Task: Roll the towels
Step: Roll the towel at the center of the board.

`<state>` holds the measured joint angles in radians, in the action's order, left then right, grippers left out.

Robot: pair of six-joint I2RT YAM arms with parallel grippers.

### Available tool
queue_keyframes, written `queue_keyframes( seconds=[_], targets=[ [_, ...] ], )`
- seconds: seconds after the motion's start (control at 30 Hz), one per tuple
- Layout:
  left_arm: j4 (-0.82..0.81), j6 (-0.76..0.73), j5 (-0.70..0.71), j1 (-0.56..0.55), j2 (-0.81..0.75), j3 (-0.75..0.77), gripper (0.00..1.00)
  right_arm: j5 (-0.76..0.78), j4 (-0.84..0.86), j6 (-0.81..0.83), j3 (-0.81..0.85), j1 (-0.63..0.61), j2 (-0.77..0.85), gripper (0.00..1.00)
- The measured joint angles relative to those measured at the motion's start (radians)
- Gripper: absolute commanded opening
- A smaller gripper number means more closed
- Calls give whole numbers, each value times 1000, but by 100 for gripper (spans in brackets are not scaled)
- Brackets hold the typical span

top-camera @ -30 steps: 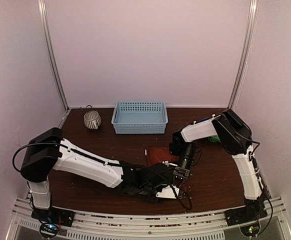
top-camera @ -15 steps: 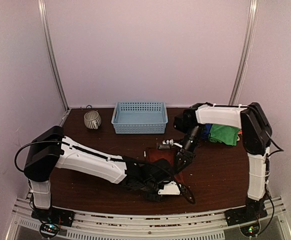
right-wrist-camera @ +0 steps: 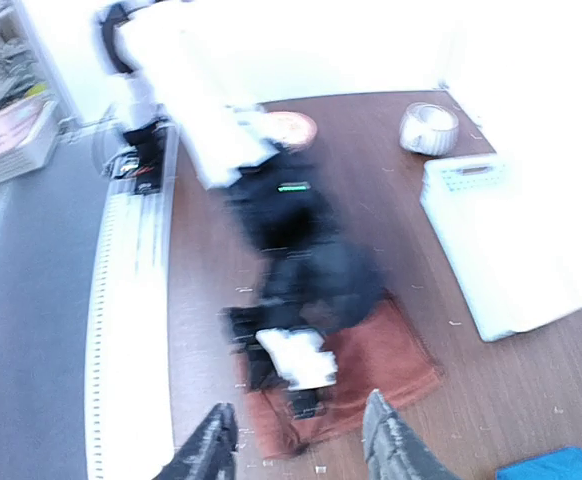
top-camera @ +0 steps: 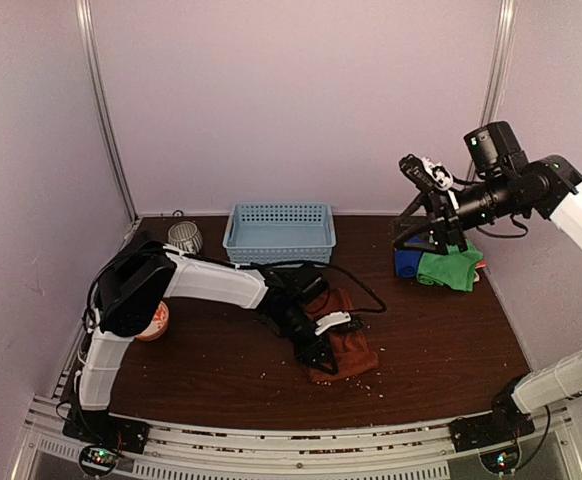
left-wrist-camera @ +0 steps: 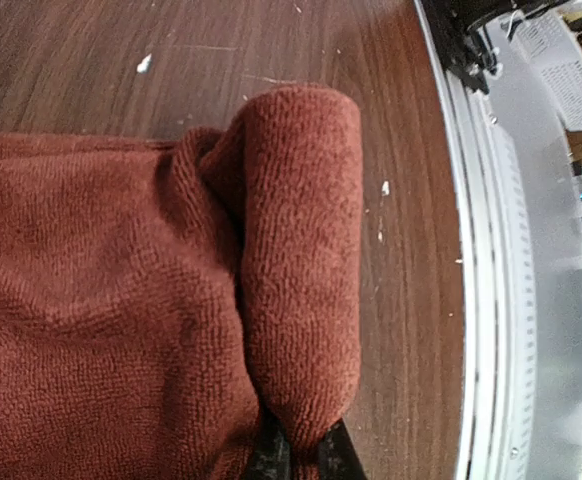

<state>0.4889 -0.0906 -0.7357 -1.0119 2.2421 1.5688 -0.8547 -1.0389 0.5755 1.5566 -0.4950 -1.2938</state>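
**Left gripper pinches the rolled edge of the rust-red towel**

The rust-red towel point(top-camera: 356, 350) lies on the table point(top-camera: 221, 370), in the middle and toward the near side. Its near edge is rolled into a short thick tube, and the rest lies flat and wrinkled. The left gripper point(left-wrist-camera: 301, 458) is clenched on one end of this rolled part. The right gripper point(right-wrist-camera: 296, 440) hangs high on the right, fingers spread, holding nothing. The green towel point(top-camera: 451, 268) and the blue towel point(top-camera: 405, 263) lie touching at the far right.
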Motion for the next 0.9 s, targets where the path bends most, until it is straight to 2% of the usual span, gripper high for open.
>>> queue_keyframes(
  seconds=[0.1,0.23,0.27,0.33,0.43,0.63,0.9],
  targets=[
    [1,50,-110,32,28,4,0,8,-1,55,-119,-85,62,32],
    [-8,99,-193,48,39,-16,0,146,10,125,-313,-264,55,29],
    [-14,111,-208,49,40,-22,0,183,13,138,-358,-300,45,30],
    [-32,138,-237,53,45,-36,0,252,21,151,-435,-362,20,38],
    [-60,180,-264,58,49,-49,0,404,139,121,-559,-451,-10,43],
    [-97,243,-299,66,58,-59,0,613,380,102,-676,-545,-76,45],
    [-104,259,-303,68,58,-62,3,697,578,120,-714,-568,-190,43]
  ],
)
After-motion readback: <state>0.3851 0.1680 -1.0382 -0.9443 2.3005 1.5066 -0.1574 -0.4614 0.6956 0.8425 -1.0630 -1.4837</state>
